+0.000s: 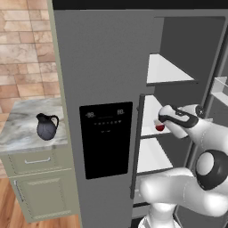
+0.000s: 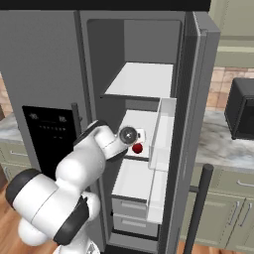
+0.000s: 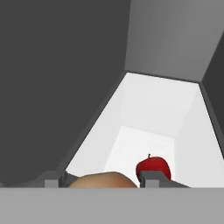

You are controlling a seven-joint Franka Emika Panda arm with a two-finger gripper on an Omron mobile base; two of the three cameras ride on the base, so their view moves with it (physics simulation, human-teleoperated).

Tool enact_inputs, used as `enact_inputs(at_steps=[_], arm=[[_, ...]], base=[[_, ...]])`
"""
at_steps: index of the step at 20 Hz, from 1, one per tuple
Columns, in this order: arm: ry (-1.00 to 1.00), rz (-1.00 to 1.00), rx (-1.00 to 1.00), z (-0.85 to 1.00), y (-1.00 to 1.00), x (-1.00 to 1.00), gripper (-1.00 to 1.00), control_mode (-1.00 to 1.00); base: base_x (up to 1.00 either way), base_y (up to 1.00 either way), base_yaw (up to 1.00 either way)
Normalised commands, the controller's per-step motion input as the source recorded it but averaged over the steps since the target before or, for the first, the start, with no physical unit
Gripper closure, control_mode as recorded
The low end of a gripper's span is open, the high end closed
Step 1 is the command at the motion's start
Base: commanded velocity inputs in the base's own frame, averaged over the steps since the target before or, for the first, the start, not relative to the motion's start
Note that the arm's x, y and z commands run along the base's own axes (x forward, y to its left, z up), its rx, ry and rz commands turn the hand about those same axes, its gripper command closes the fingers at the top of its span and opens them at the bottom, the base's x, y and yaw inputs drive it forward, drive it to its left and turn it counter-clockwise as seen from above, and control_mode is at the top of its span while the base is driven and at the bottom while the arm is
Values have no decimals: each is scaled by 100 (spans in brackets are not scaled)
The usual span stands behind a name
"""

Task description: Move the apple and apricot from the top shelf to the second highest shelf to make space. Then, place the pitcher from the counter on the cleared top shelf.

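the claw point(image 3: 105, 181) is clamped on the apricot point(image 3: 103, 179) inside the fridge, over a white shelf point(image 3: 148, 109); the apple point(image 3: 152, 167) sits just beside it on that shelf; the pitcher point(image 1: 46, 126) stands well apart on the desk point(image 1: 22, 129), left of the fridge door point(image 1: 102, 89)

Item count, fridge + worktop
1 apple point(image 3: 152, 166), 1 apricot point(image 3: 103, 180), 1 pitcher point(image 1: 46, 126), 3 fridge shelves seen, 2 drawers below.

Base views flank arm, sharing open fridge point(image 1: 187, 89); hand view close over shelf point(image 3: 148, 105)
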Motion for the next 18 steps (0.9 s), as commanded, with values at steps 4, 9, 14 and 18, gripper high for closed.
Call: enact_inputs(at_steps=[4, 9, 14, 18], arm=[[0, 0, 0, -13, -6, 38, 100, -100], [0, 0, 0, -15, -12, 41, 100, -100], [0, 0, 0, -20, -10, 42, 100, -100], [0, 0, 0, -24, 0, 46, 100, -100]], base=[[0, 0, 0], [0, 0, 0], [0, 0, 0], [0, 0, 0]])
